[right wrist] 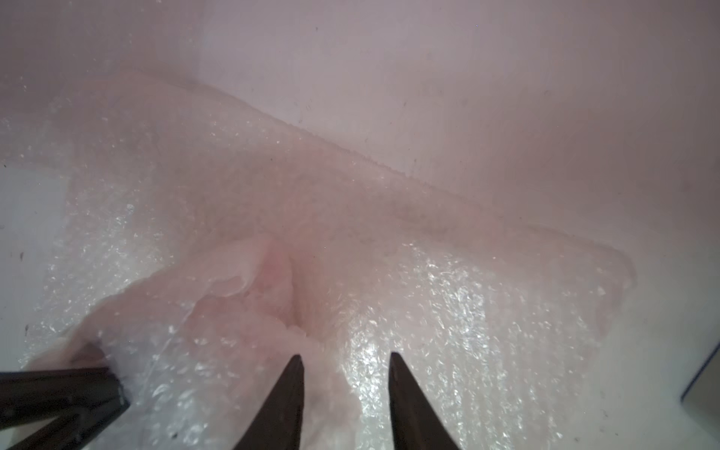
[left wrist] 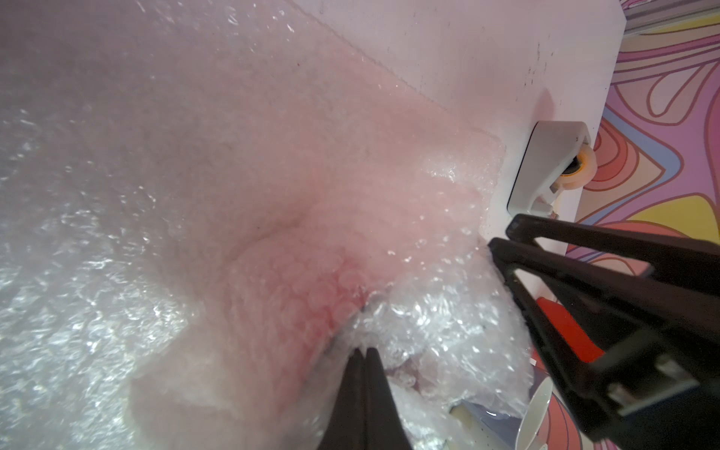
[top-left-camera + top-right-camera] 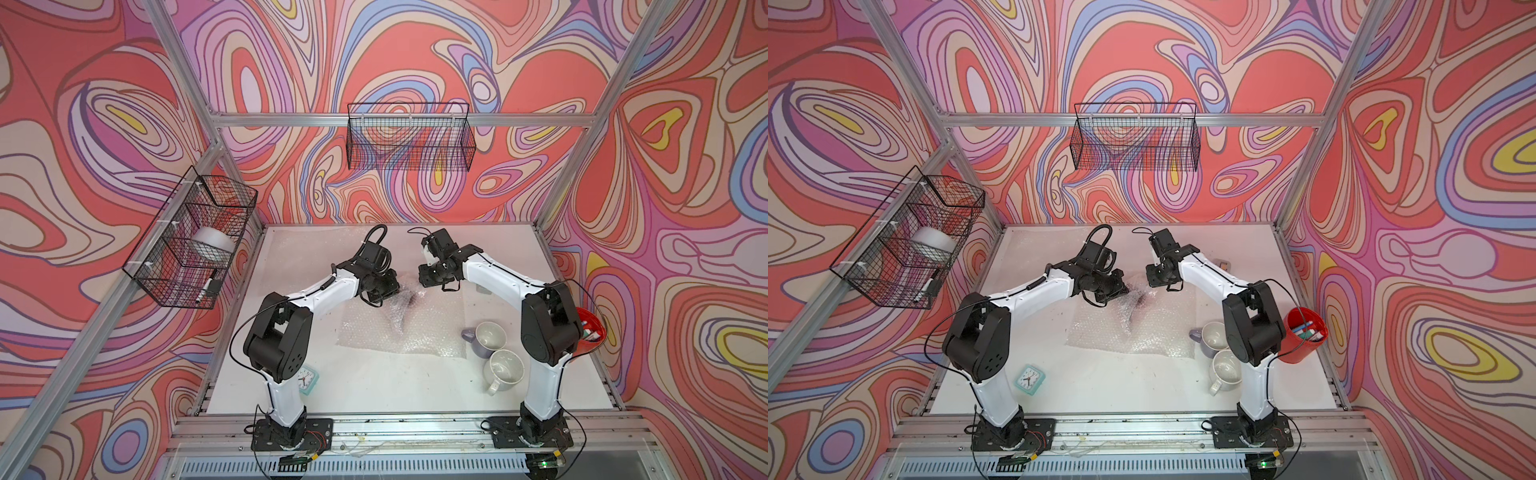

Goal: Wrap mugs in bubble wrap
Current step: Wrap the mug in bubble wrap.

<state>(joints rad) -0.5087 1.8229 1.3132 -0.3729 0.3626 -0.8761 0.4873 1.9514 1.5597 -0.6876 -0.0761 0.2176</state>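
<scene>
A clear bubble wrap [image 3: 374,332] [image 3: 1100,332] sheet lies mid-table, bunched over the red mug, which shows as a dark red patch [image 3: 411,300] [image 3: 1140,300] and a pink-red tint [image 2: 335,292]. My left gripper [image 3: 395,291] [image 2: 364,348] is shut, pinching a gathered edge of the wrap [image 2: 156,233]. Facing it, my right gripper [image 3: 424,286] [image 1: 346,355] has its jaws apart over the wrap [image 1: 467,292], a raised fold lying between them. The lavender mug [image 3: 490,338] [image 3: 1214,336] and the white mug [image 3: 505,370] [image 3: 1225,370] stand bare at front right.
A red cup with markers [image 3: 1304,334] stands by the right arm's elbow. A small teal clock [image 3: 307,380] sits front left. A white dispenser [image 2: 545,167] lies near the table's right edge. Wire baskets hang on the left wall [image 3: 191,241] and the back wall [image 3: 409,137]. Another wrap sheet [image 3: 299,249] lies back left.
</scene>
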